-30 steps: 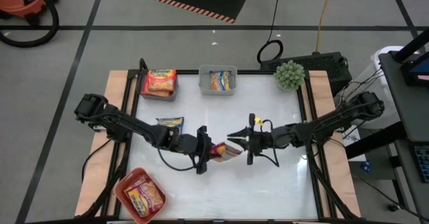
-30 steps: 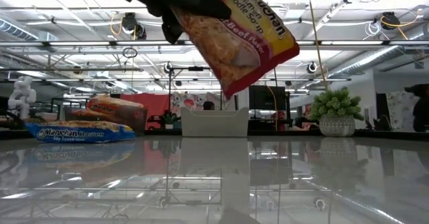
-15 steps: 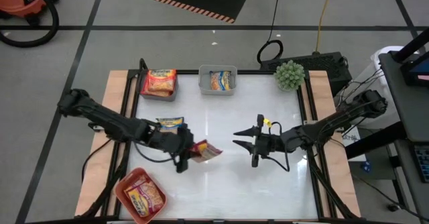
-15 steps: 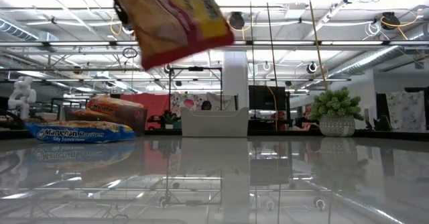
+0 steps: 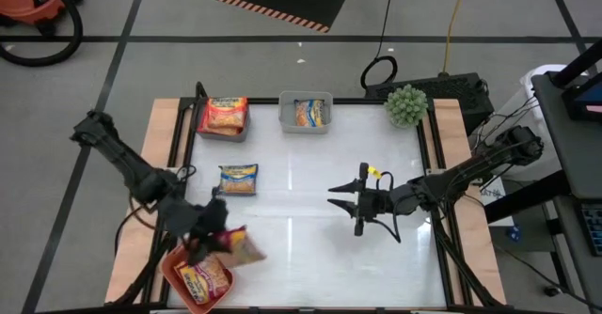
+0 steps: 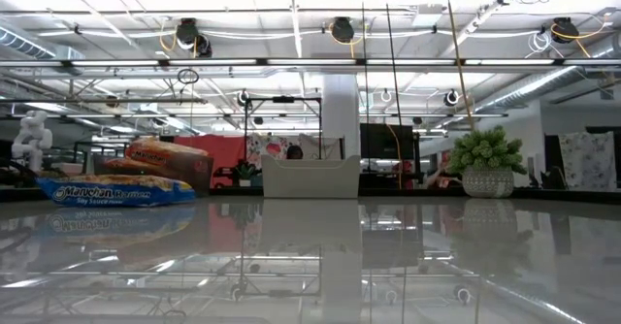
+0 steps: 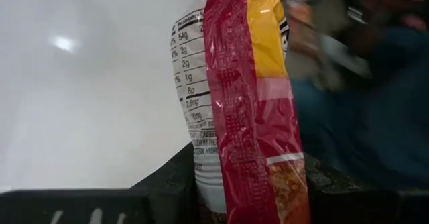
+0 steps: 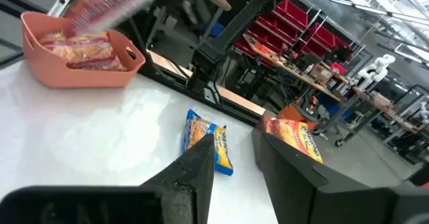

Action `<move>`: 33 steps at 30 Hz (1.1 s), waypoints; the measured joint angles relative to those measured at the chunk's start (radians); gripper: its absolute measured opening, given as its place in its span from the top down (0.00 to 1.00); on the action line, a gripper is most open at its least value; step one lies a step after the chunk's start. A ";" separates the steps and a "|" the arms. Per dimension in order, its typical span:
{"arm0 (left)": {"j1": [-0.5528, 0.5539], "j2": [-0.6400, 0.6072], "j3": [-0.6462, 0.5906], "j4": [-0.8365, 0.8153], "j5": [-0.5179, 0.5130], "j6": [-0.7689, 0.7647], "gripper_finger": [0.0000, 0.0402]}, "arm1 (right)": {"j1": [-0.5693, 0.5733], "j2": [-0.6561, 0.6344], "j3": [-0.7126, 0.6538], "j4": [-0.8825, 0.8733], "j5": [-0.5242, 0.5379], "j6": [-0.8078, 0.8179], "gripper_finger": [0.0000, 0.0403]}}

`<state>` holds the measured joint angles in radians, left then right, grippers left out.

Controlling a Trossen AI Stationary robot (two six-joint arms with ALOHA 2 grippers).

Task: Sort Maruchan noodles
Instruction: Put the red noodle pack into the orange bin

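My left gripper (image 5: 218,243) is shut on a red-and-yellow Maruchan packet (image 5: 242,247) over the near-left corner, beside a salmon bin (image 5: 172,269) that holds more packets. In the left wrist view the red-and-yellow packet (image 7: 244,103) stands edge-on between the fingers. A blue packet (image 5: 239,179) lies flat on the table; the low view shows this blue packet (image 6: 114,191) too. My right gripper (image 5: 331,195) hovers open over the table's middle right, and touches nothing. The right wrist view has the right gripper (image 8: 233,143) pointing toward the blue packet (image 8: 209,142) and the salmon bin (image 8: 40,73). My left gripper pinches the red-and-yellow packet between its two fingers (image 7: 171,184) at one end (image 7: 249,184). The rest of the packet sticks out past the fingertips. The packet is lifted clear, above the salmon bin's right rim.
A dark grey bin with orange packets (image 5: 224,117) and a grey bin with a blue packet (image 5: 306,113) stand along the far edge. A small potted plant (image 5: 406,105) sits at the far right corner. Bare tabletop (image 5: 310,258) stretches between the two grippers.
My left gripper has carried the red-and-yellow packet from the table's middle toward the near-left corner, up to the salmon bin, and out of the low view. My right gripper has drawn back a little toward the right edge and now stays put.
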<state>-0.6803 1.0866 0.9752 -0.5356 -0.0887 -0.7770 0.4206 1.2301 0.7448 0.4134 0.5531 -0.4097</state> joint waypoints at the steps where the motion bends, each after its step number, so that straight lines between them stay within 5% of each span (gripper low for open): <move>1: -0.022 -0.009 0.000 -0.001 0.038 -0.018 0.66 | 0.000 0.000 0.000 0.002 -0.001 0.008 0.71; 11: -0.167 -0.047 0.000 -0.070 0.252 -0.043 0.66 | 0.000 0.000 0.000 0.020 -0.003 0.031 0.71; 20: -0.122 -0.047 0.000 -0.177 0.562 0.039 0.66 | -0.008 0.000 0.000 0.027 -0.004 0.026 0.71; 33: 0.002 -0.017 0.063 -0.303 0.668 0.300 0.66 | -0.049 0.000 0.000 0.024 -0.007 0.118 0.71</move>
<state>-0.6787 1.0697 1.0379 -0.8390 0.5790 -0.4766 0.3720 1.2304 0.7448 0.4370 0.5461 -0.2912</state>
